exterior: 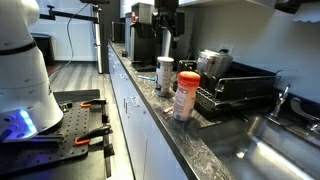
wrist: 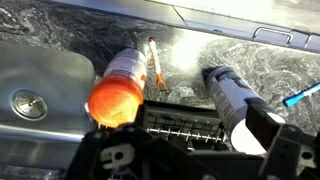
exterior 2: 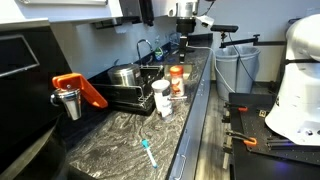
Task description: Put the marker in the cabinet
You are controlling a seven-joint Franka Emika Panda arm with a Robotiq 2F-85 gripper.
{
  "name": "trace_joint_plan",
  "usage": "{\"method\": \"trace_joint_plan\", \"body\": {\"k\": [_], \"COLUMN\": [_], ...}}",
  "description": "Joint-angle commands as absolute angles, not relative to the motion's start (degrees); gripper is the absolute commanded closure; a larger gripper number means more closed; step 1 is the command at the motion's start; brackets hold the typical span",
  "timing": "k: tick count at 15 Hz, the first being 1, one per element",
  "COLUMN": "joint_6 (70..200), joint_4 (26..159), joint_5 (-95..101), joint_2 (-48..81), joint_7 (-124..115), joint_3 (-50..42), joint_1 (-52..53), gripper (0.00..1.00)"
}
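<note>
An orange-and-white marker (wrist: 155, 60) lies on the dark marbled countertop (wrist: 250, 50), just beside an orange-lidded bottle (wrist: 118, 88). A second pen with a blue tip (wrist: 300, 96) lies further off; it also shows in an exterior view (exterior 2: 150, 153). My gripper (wrist: 190, 150) hangs high above the bottle, open and empty, with its fingers wide apart at the bottom of the wrist view. The overhead cabinet's pale flat underside (exterior 2: 60, 12) shows in part at the top of an exterior view. The dark shape at the top (exterior 2: 145, 10) seems to be my gripper.
A white cylinder (wrist: 228, 95) stands next to the orange-lidded bottle (exterior 2: 176, 80). A black dish rack (exterior: 235, 88) and a sink (exterior: 270, 150) lie beyond. Coffee machines (exterior: 145, 35) stand at the counter's end. An orange-handled tool (exterior 2: 78, 90) rests on a coffee machine.
</note>
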State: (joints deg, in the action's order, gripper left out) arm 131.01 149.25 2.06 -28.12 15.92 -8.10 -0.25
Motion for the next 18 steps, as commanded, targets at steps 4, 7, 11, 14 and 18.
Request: {"method": "trace_joint_plan", "body": {"k": [4,7,11,14,18], "joint_6": [132.08,130.81,132.0,131.95,132.01], "joint_4": [147.19,145.23,145.68,144.88,143.94], "joint_5": [-8.86,-12.73,-11.92,-11.92,-16.0], "joint_2": [-26.06,-25.07,-25.35,-24.5,-22.26], "joint_7": [12.78,13.36,13.33,13.41,9.23], "joint_3": [-0.98,1.04,2.54,2.83,2.95], "joint_1": [9.57,13.38,13.89,14.02,14.27], "gripper": [0.0,0.0,0.0,0.0,0.0]}}
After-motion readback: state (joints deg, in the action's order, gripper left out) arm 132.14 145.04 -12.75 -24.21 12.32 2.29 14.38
